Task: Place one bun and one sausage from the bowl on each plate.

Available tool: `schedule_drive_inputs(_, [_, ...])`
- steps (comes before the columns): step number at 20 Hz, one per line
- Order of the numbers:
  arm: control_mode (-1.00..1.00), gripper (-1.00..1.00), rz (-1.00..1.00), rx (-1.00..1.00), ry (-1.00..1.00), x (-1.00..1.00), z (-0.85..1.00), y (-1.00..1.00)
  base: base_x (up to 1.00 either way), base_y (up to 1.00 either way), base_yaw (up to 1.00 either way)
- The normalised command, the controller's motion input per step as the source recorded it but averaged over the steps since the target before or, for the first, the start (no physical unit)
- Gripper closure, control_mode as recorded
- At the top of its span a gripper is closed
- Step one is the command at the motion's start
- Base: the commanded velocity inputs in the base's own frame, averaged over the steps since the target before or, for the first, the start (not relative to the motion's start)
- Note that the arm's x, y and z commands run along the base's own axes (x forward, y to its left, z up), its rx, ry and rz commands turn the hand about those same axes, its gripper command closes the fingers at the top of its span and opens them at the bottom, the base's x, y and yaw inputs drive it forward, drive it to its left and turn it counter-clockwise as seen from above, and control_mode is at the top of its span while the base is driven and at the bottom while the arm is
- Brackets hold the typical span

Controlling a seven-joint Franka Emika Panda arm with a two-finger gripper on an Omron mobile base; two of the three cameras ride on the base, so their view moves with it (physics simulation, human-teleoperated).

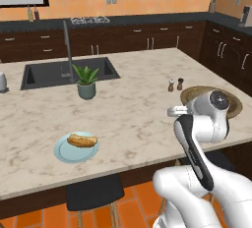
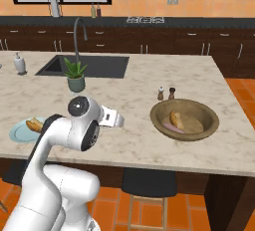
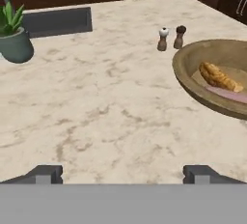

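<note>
Hand view showed the end effector (image 3: 123, 174) spread wide and holding nothing, its two dark fingertips (image 3: 44, 174) hovering above a broad bare stretch of marble counter (image 3: 96, 117). Off to the right sat the bowl (image 3: 193, 80), near the counter's right edge, holding a bun (image 3: 219, 77) lying on a pink sausage (image 3: 229, 94), with salt and pepper shakers (image 3: 171, 38) just beyond its rim. In the left base view the pale blue plate (image 1: 63, 153) lay close to the near edge, well apart from the bowl, carrying another bun (image 1: 81, 140), and farther back stood a potted plant (image 1: 86, 82) by the sink (image 1: 49, 72).
</note>
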Motion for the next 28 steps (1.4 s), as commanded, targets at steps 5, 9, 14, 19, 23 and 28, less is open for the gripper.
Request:
schedule_drive_inputs(5, [-1.0, -1.0, -0.04, 0.3, -0.29, 0.0, 0.99, -1.0, 0.0, 0.0, 0.0])
schedule_drive_inputs(9, [-1.0, -1.0, -0.01, 0.21, -0.08, 0.43, 1.0, -0.92, 0.0, 0.0, 0.0])
schedule_drive_inputs(14, [-1.0, -1.0, -0.12, -0.08, 0.47, 0.77, 1.0, -0.35, 0.0, 0.0, 0.0])
schedule_drive_inputs(19, [-1.0, -1.0, -0.01, -0.45, 0.57, 0.05, 0.06, -0.73, 0.0, 0.0, 0.0])
schedule_drive_inputs(23, [-1.0, -1.0, 0.2, -0.15, 0.36, -0.08, -0.69, -0.35, 0.0, 0.0, 0.0])
schedule_drive_inputs(28, [-1.0, -1.0, 0.31, 0.15, 0.11, -0.1, -0.91, -0.42, 0.0, 0.0, 0.0])
